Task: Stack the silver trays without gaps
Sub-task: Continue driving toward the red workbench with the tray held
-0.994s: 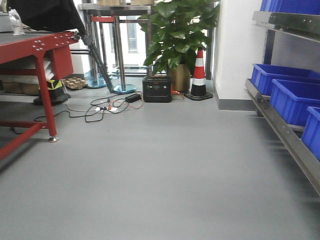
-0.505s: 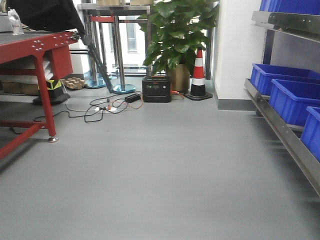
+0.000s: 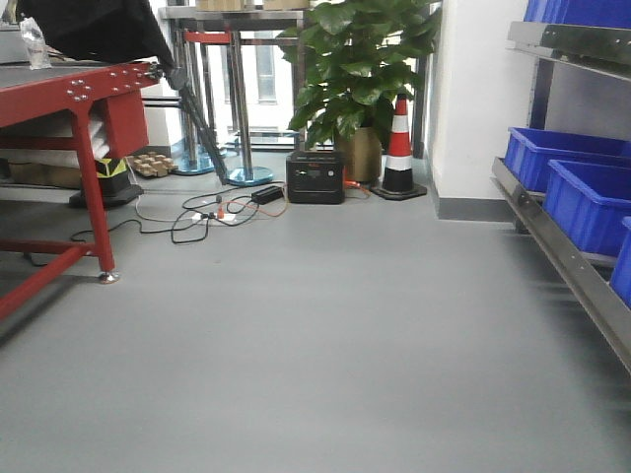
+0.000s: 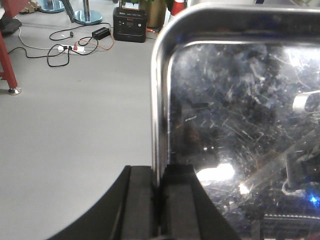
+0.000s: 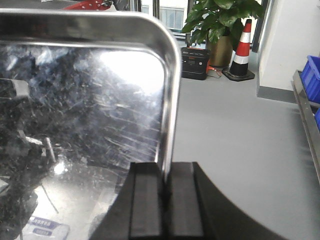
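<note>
Left gripper (image 4: 159, 200) is clamped on the left rolled rim of a scratched silver tray (image 4: 240, 115), with grey floor (image 4: 75, 125) showing beyond it. Right gripper (image 5: 166, 200) pinches a right-hand tray rim likewise (same tray or another, I cannot tell). Blue bins (image 3: 582, 197) sit on the shelf at right.

Left wrist view: silver tray (image 4: 240, 125) runs off the right and bottom edges. Its rim vanishes between the left end effector (image 4: 159, 200) pads. Right wrist view: tray cut at left and bottom, rim buried in the right end effector (image 5: 165, 200). One tray or a stack: unclear. Front view: blue bins (image 3: 590, 202) cropped at right.
</note>
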